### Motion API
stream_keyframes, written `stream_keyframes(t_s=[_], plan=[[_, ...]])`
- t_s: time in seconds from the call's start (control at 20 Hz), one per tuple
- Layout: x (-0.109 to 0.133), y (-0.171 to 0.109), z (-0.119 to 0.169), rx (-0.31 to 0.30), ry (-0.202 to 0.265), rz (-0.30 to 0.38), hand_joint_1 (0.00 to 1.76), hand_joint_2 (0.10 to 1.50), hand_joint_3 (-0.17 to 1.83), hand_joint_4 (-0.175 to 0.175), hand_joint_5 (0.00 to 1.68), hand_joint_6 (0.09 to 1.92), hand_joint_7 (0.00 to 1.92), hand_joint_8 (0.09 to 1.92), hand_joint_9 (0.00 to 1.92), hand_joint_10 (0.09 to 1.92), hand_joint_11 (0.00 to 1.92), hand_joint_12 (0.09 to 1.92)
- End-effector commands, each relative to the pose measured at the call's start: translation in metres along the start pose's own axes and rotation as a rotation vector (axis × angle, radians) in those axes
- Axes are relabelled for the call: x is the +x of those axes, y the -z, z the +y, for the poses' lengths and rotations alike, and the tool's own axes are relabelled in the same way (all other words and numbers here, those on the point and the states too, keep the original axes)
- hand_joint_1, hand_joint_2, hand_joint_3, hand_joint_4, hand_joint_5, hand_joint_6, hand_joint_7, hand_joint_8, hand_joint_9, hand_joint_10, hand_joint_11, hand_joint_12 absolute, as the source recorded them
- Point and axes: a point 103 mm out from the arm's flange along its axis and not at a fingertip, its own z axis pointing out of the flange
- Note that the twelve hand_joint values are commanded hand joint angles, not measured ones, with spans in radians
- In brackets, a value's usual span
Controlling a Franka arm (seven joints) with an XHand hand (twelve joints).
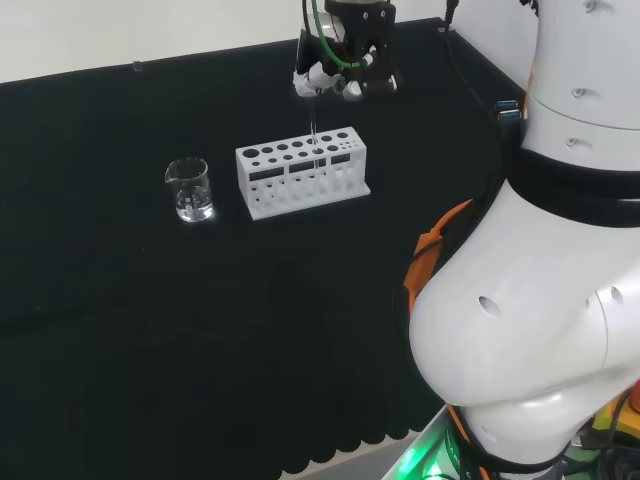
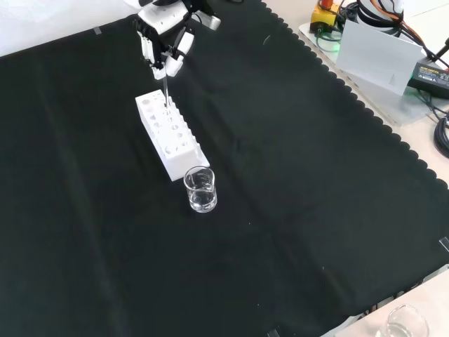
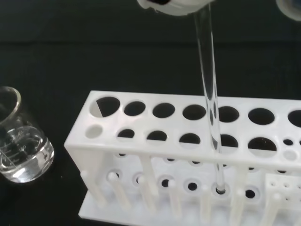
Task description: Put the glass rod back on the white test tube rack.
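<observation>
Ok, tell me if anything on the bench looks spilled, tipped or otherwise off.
Nothing stands out. The white test tube rack stands level on the cloth, the beaker beside it is upright with clear liquid inside, and no spill shows. The glass rod, pinched by the hand, passes near-vertically through a rack hole.

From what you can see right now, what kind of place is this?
Probably a lab bench set up for robot trials. A white plastic test tube rack and a small clear glass beaker holding clear liquid stand on black cloth, and the robot hand lowers a clear glass rod into the rack.
</observation>
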Motion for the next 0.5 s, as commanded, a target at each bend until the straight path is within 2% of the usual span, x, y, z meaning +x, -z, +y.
stream_keyframes(t_s=[0.05, 0.15, 0.25, 0.3, 0.5], plan=[[-0.0071, -0.0084, 0.003, 0.045, -0.014, 0.032, 1.32, 1.03, -0.17, -0.167, 1.45, 0.09, 1.45, 0.42, 1.83, 0.24, 1.72, 0.38], [-0.0057, -0.0079, 0.005, 0.078, -0.019, 0.051, 1.32, 1.04, -0.17, -0.154, 1.39, 0.15, 1.51, 0.26, 1.8, 0.22, 1.71, 0.36], [-0.0052, -0.0064, 0.0063, 0.079, -0.015, 0.076, 1.3, 1.04, -0.09, -0.167, 1.23, 0.51, 1.32, 0.51, 1.76, 0.21, 1.71, 0.33], [-0.0049, -0.0054, 0.0065, 0.078, -0.016, 0.08, 1.26, 1.04, -0.05, -0.171, 1.18, 0.63, 1.27, 0.6, 1.75, 0.21, 1.71, 0.32], [-0.0039, 0.0014, 0.0035, 0.066, -0.013, 0.054, 1.27, 0.97, -0.16, -0.175, 0.82, 0.83, 1.17, 0.65, 1.73, 0.17, 1.72, 0.3]])
